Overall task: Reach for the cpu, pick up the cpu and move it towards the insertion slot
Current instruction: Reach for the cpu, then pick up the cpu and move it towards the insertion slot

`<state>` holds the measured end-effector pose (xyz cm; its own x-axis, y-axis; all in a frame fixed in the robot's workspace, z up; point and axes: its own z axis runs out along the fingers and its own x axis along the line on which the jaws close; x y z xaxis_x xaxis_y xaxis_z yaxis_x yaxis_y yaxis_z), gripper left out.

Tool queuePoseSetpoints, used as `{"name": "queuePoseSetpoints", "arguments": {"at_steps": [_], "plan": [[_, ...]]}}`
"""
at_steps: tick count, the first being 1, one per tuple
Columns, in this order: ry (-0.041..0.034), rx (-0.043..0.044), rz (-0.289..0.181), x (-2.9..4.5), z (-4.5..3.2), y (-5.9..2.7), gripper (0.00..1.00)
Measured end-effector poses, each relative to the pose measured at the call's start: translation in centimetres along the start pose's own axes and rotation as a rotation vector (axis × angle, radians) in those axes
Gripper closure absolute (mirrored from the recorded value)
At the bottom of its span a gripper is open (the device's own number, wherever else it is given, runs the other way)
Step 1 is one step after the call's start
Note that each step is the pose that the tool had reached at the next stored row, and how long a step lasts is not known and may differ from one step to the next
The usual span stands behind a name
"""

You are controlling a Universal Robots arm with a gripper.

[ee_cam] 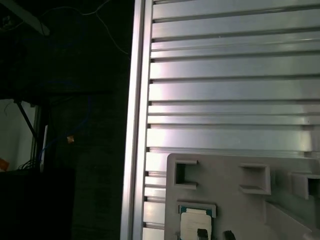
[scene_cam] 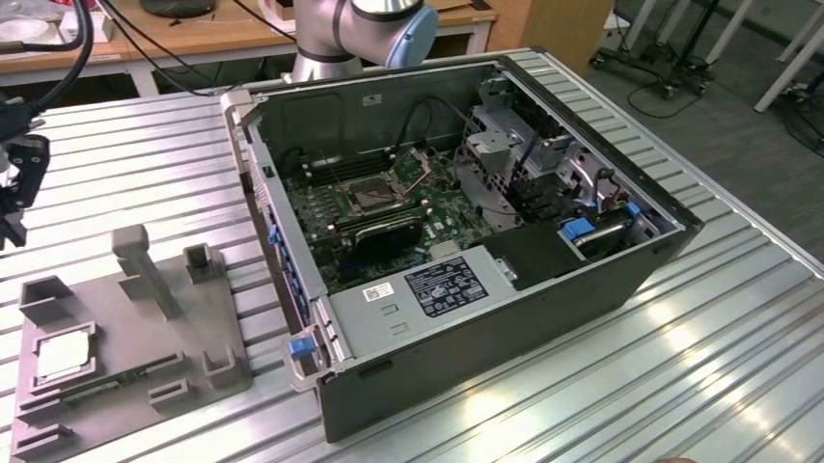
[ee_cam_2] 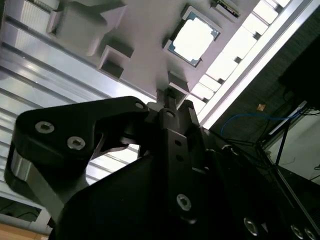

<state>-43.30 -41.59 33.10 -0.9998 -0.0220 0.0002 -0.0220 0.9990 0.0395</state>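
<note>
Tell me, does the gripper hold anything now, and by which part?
Nothing is held. The gripper is empty, and the cpu lies flat in its recess of the grey tray.

In the exterior view the gripper (scene_cam: pixel 13 217) is cut off by the picture's left edge and the arm (scene_cam: pixel 354 29) by its top edge, while the insertion slot (scene_cam: pixel 370 197) is too small to make out its inside. In the first wrist view the cpu (ee_cam: pixel 194 226) runs off the bottom edge. In the second wrist view the memory stick (ee_cam_2: pixel 226 6) is cut by the top edge.
</note>
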Motion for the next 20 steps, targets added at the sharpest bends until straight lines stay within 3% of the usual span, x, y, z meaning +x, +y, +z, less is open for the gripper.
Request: {"name": "queuePoseSetpoints", "arguments": {"at_steps": [3,6,7,14,20], "plan": [[0.0001,0.0000,0.000,1.07,0.52,-0.05,0.65],[0.0002,0.0000,0.000,1.14,1.05,-0.27,0.59],[0.0002,0.0001,0.000,1.15,1.22,-0.46,0.53],[0.0001,-0.0002,0.000,1.26,2.44,-2.00,0.53],[0.0002,-0.0006,0.000,1.27,2.70,-2.14,0.51]]}}
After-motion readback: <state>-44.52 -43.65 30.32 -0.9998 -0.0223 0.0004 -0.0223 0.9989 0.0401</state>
